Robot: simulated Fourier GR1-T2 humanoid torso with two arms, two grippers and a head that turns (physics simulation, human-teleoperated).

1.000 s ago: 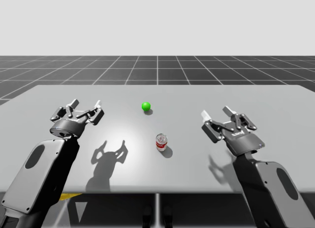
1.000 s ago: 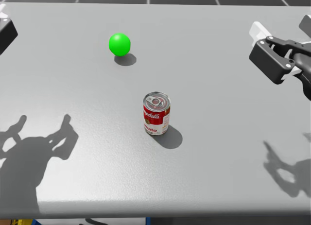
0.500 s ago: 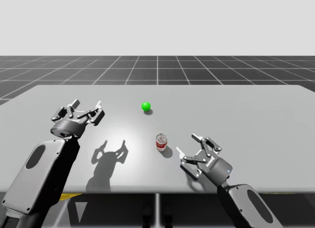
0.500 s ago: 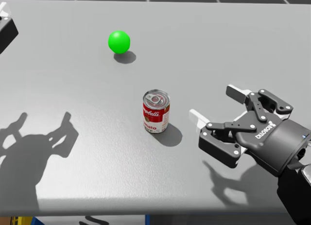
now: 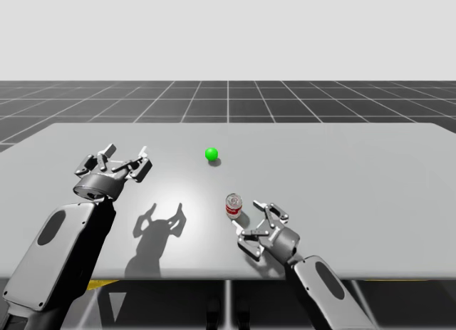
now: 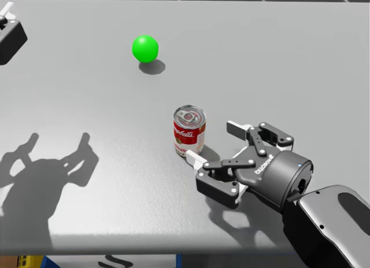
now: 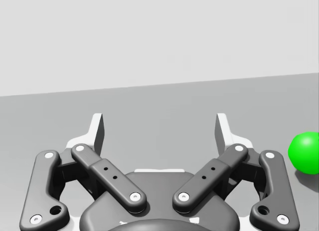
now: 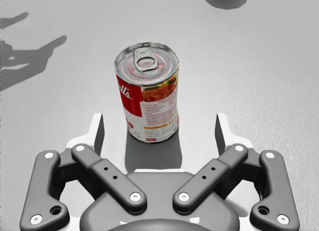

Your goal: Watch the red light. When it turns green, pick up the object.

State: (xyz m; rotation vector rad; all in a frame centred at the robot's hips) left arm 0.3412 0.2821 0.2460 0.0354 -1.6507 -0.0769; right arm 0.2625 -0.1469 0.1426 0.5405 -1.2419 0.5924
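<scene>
Swinging in from the upper right of the head view over the last half second, my right gripper [image 6: 211, 143] now sits just beside the red-and-white can [image 6: 189, 131], which stands upright near the middle of the table [image 6: 300, 59]. The light [image 6: 144, 48], up and left of the can, shows green, so the waiting is done; closing and lifting are left. The right wrist view puts the can just ahead of the fingers, centred on the gap, jaws wide and touching nothing. The forearm lies low over the table. My left gripper [image 7: 159, 127] hangs wide open, unmoved.
</scene>
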